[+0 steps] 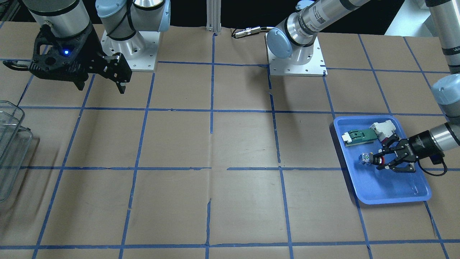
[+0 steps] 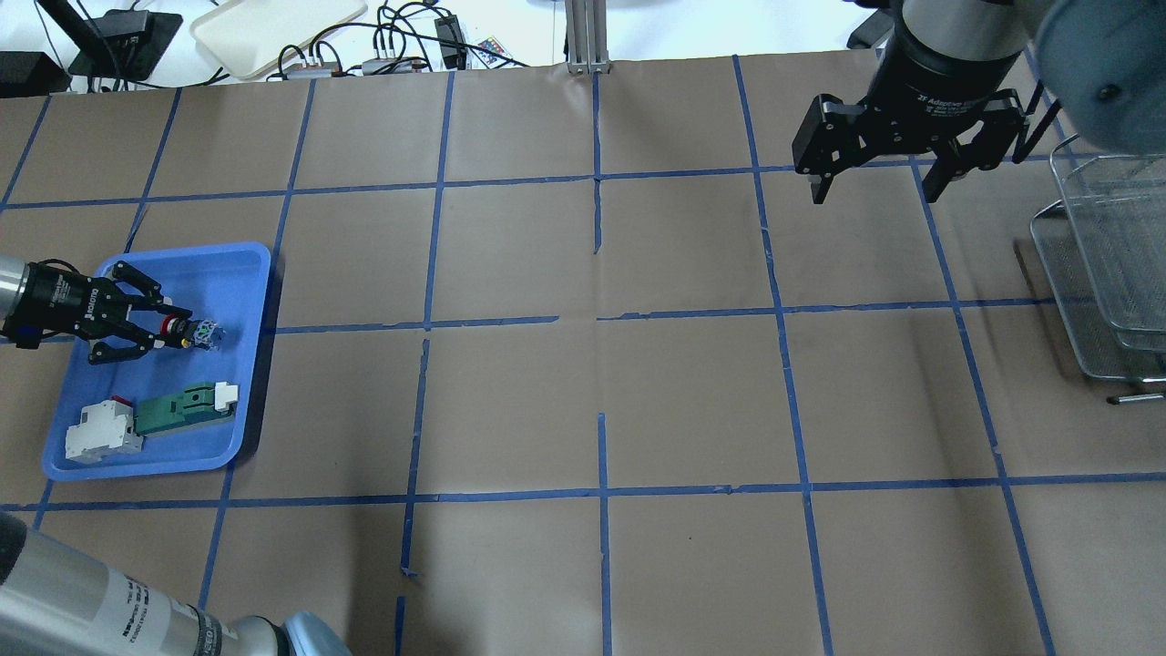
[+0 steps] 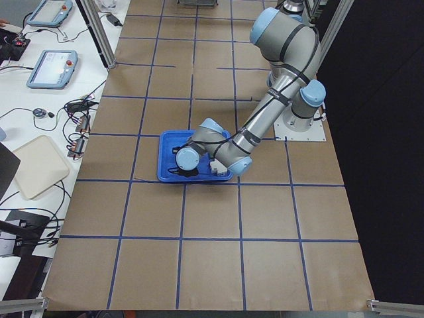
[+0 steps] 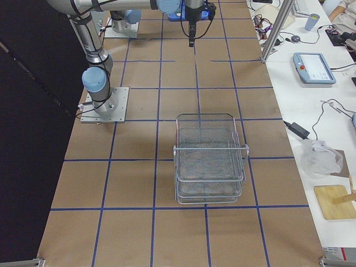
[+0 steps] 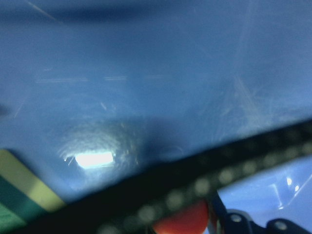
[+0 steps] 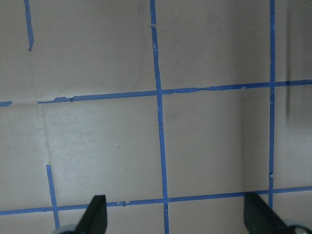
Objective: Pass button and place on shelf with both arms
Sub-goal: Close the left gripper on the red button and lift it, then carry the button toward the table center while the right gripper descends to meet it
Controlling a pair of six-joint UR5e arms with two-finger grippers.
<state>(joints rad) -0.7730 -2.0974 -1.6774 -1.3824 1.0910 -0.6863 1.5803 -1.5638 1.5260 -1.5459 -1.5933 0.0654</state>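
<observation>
The button [image 2: 187,331], with a red cap and a blue-clear rear block, lies on its side in the blue tray [image 2: 248,273]. It also shows in the front view [image 1: 367,158]. My left gripper [image 2: 169,325] reaches in low from the tray's outer side and is shut on the button's red cap end [image 1: 379,160]. The left wrist view is blurred: tray floor, with the red cap [image 5: 181,222] at the bottom edge. My right gripper [image 2: 877,193] hangs open and empty, high over the far side of the table, near the wire mesh shelf [image 2: 1107,264]; its fingers [image 6: 95,213] frame bare paper.
A green-and-white flat part [image 2: 182,408] and a white block with red [image 2: 98,434] lie in the tray beside the button. The shelf [image 4: 210,161] stands at the table's right end. Brown paper with blue tape lines covers the table [image 2: 601,383].
</observation>
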